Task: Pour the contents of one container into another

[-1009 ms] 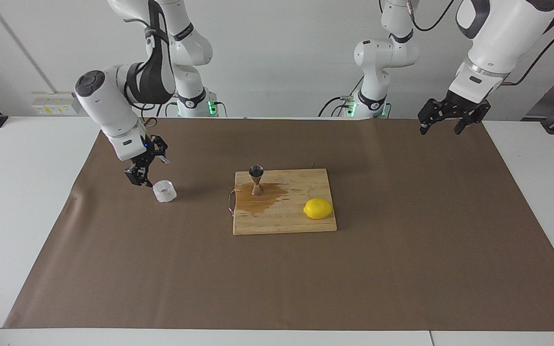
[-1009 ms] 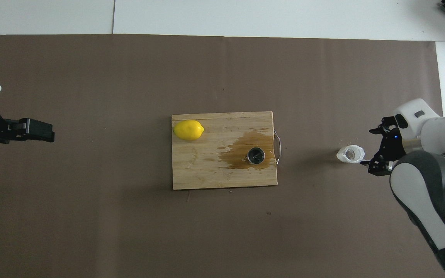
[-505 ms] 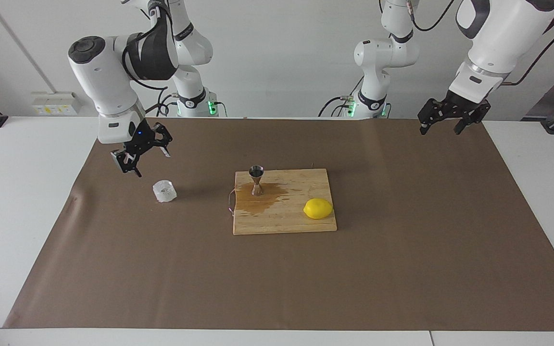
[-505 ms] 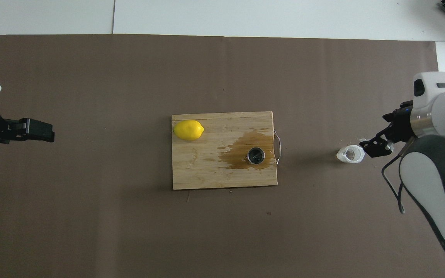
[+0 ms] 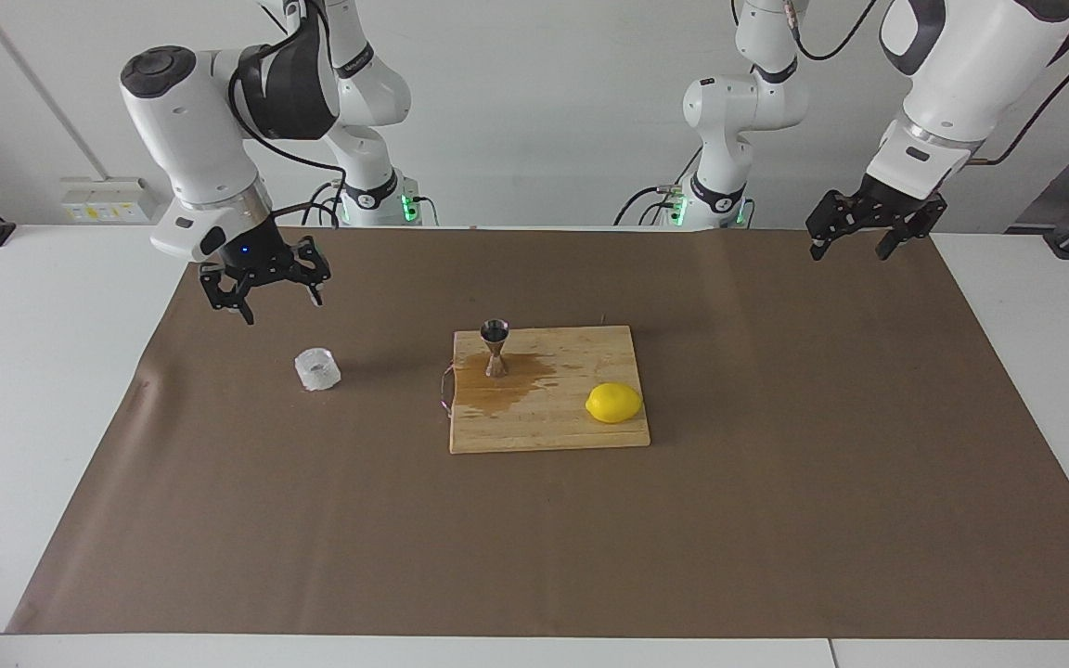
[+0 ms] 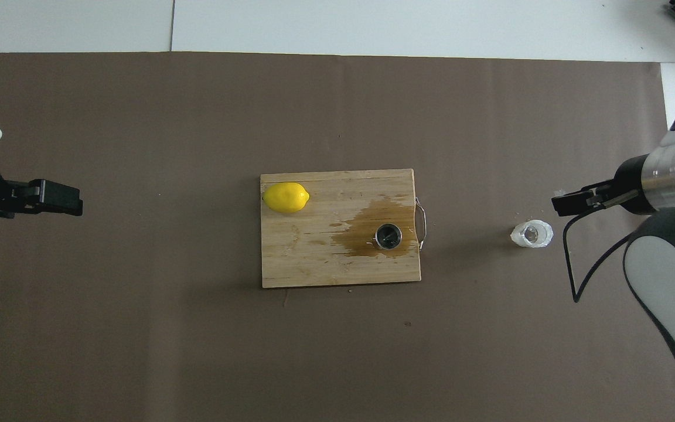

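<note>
**Both grippers empty; glass cup on the mat, jigger on the wet board**

The glass cup [image 5: 316, 369] stands by itself on the brown mat [image 5: 776, 520], toward the right arm's end of the table, roughly midway between the mat's edge nearest the robots and its opposite edge. Nothing touches it. The right gripper [image 5: 265, 290] hangs in the air over the mat just beside the cup, toward the middle of the mat's edge at the right arm's end; its fingers are spread apart and hold nothing. In the overhead view the right gripper [image 6: 572, 203] shows clear of the cup [image 6: 531, 234].

The metal jigger [image 5: 495, 348] stands upright on the wooden cutting board [image 5: 581, 431], near the board's corner that lies toward the robots and toward the right arm's end. A brown wet stain [image 5: 508, 382] spreads over the board around the jigger's foot and out toward the board's middle. From above, the jigger's [image 6: 388, 235] upper cone looks dark inside. A lemon [image 5: 613, 403] lies on the same board, near its edge at the left arm's end, well apart from the jigger. A thin metal handle [image 6: 423, 223] sits on the board's short edge facing the cup.

The left gripper [image 5: 855, 239] waits in the air over the mat near the middle of its edge at the left arm's end, fingers spread and empty, well apart from the board.
</note>
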### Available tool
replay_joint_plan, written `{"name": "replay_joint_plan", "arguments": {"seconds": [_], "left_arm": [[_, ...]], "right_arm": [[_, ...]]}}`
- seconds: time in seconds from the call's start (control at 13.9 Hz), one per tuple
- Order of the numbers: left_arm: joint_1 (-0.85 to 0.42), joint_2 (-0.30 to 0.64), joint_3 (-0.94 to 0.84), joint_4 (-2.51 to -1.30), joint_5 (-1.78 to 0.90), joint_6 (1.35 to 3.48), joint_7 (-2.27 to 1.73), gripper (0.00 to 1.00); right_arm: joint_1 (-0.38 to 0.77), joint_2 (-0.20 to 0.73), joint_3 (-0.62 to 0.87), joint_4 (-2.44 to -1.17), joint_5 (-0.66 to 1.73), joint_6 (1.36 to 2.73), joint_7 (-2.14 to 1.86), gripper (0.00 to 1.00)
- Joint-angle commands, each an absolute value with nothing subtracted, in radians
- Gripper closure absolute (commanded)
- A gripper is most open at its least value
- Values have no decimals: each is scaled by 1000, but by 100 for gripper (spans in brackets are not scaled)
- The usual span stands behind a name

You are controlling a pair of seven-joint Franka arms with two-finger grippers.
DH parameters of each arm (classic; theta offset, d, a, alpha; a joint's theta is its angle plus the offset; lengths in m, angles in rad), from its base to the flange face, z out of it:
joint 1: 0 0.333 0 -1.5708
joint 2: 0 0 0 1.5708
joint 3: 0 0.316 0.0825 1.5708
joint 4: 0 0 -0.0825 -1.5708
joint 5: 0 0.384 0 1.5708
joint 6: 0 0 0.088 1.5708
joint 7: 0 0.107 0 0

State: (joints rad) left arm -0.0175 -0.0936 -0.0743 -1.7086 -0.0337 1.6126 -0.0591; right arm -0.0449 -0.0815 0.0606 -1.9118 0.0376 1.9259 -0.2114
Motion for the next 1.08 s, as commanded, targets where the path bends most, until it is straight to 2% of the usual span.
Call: {"name": "replay_joint_plan", "arguments": {"seconds": [0.0, 0.14, 0.29, 0.43, 0.79, 1.01], "left_arm": [[-12, -114, -74, -1727, -38, 1605, -54, 0], [-12, -114, -74, -1727, -38, 1605, -54, 0], [-12, -114, -74, -1727, -38, 1605, -54, 0], [-12, -114, -74, -1727, -38, 1605, -52, 0], [-12, -114, -74, -1727, -38, 1605, -54, 0], [-12, -114, -74, -1727, -38, 1605, -52, 0]], "right_arm": [[-49, -129, 66, -1907, 21, 1888, -4, 0], [-48, -111, 67, -1814, 20, 1797, 61, 0], [-41, -43, 69, -1650, -14, 1663, 92, 0], [27, -12, 69, -1571, -95, 1608, 106, 0], [34, -29, 77, -1615, -46, 1618, 193, 0], [0, -37, 71, -1638, 14, 1643, 154, 0]]}}
